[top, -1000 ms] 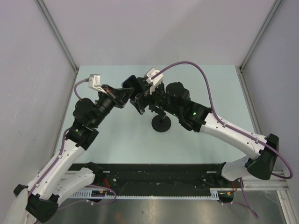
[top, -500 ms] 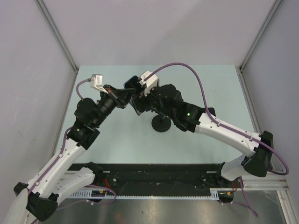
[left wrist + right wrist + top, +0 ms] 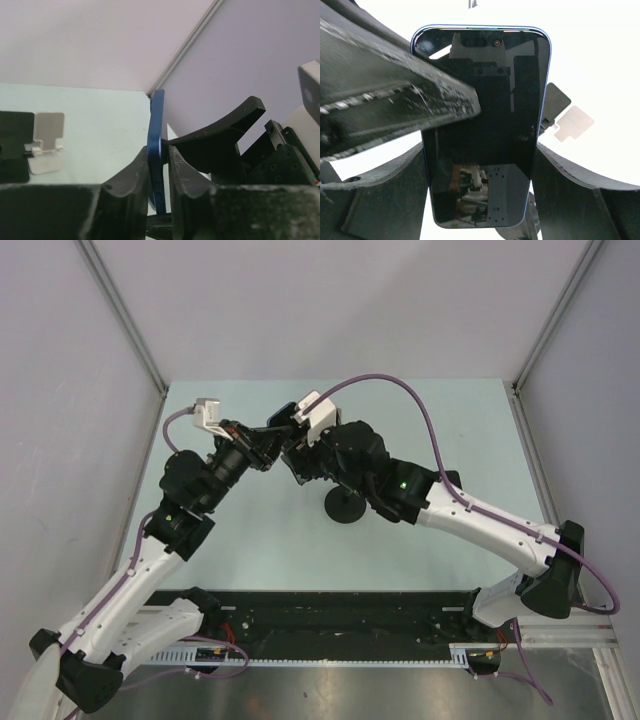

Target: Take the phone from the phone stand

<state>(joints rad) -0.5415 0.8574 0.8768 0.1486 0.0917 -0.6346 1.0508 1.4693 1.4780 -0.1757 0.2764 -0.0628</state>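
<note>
The phone (image 3: 485, 125), black-screened with a blue rim, is off the stand and held in the air between both grippers. In the left wrist view it shows edge-on (image 3: 158, 115), and my left gripper (image 3: 158, 152) is starting to open from its faces. My right gripper (image 3: 480, 167) is shut on its two long edges, screen toward the camera. One left finger (image 3: 395, 110) crosses the screen's upper left. In the top view the phone (image 3: 281, 429) sits where the left gripper (image 3: 264, 445) and right gripper (image 3: 296, 447) meet. The black round-based phone stand (image 3: 345, 506) stands empty on the table below the right wrist.
A small white holder (image 3: 47, 142) and a black one (image 3: 12, 145) sit on the pale green table (image 3: 450, 430) beyond the grippers. The enclosure walls and corner posts close in the back and sides. A black rail (image 3: 340, 615) runs along the near edge.
The right gripper has closed on the phone's long edges. The left gripper's fingers have started to open from the phone's faces, and the right gripper now holds it.
</note>
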